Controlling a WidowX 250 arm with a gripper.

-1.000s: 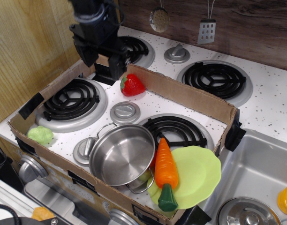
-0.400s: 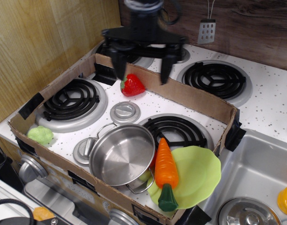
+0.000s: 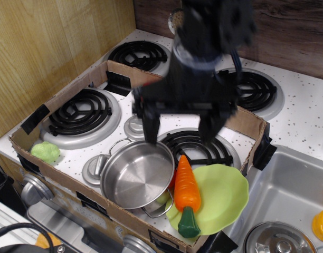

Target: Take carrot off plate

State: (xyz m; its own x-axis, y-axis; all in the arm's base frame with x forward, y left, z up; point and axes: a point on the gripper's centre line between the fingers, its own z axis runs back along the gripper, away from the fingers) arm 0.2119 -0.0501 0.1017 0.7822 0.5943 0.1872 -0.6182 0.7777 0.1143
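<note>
The orange toy carrot (image 3: pixel 186 186) lies on the left part of the lime-green plate (image 3: pixel 226 197), its dark green stub (image 3: pixel 189 223) pointing to the near edge. My gripper (image 3: pixel 181 129) hangs above the near right burner, just behind the carrot, its jaws spread wide and empty. One finger (image 3: pixel 150 126) is over the steel pot's rim, the other (image 3: pixel 210 126) over the burner. The gripper is apart from the carrot.
A steel pot (image 3: pixel 136 174) stands right next to the carrot on the left. A cardboard wall (image 3: pixel 245 122) rings the stove top. A pale green toy vegetable (image 3: pixel 45 152) lies at the near left. A sink (image 3: pixel 288 205) with a lid and a yellow toy is at the right.
My gripper has moved from the far left of the stove toward the near right, now over the burner behind the carrot. It hides the strawberry. The carrot and plate have not moved.
</note>
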